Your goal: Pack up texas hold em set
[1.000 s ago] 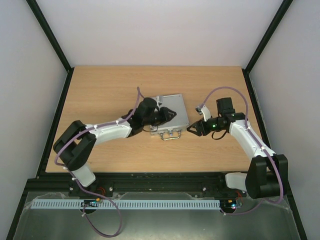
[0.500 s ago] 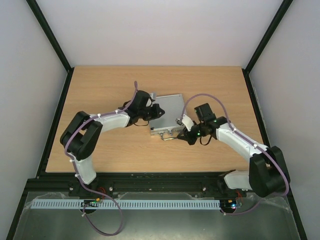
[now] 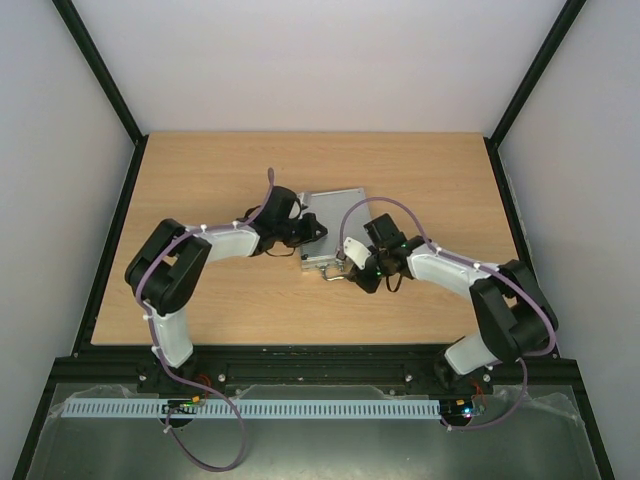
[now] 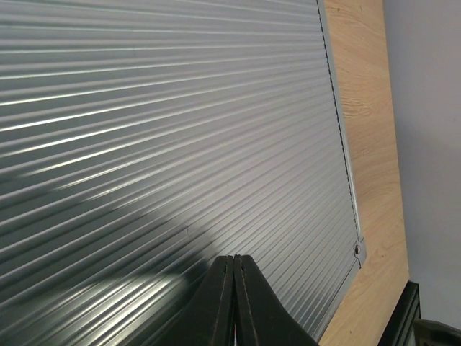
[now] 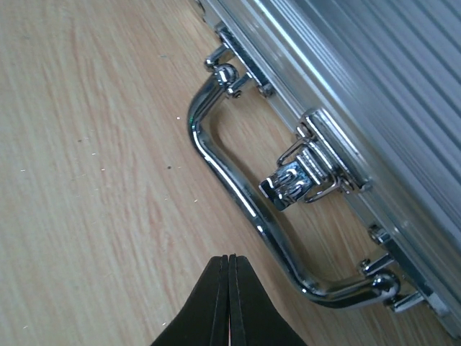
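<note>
The texas hold em set shows only as a closed silver ribbed case point(image 3: 338, 215) lying flat at mid-table; its inside is hidden. In the left wrist view the ribbed lid point(image 4: 180, 122) fills the frame. My left gripper point(image 3: 316, 231) point(image 4: 234, 258) is shut and empty, its tips low over the lid near the case's left edge. The chrome handle point(image 5: 230, 184) point(image 3: 335, 273) and one flipped-out latch point(image 5: 295, 180) face the near side. My right gripper point(image 3: 352, 270) point(image 5: 229, 258) is shut on nothing, over bare wood just short of the handle.
The wooden table point(image 3: 220, 170) point(image 5: 86, 144) has black frame rails point(image 3: 110, 230) along its left and right sides and white walls beyond. A strip of wood point(image 4: 367, 130) shows past the case's edge. Both arms bend inward around the case.
Both grippers have shut. The right arm swung left up to the case's handle. The left gripper drew back from over the lid's middle toward its left edge.
</note>
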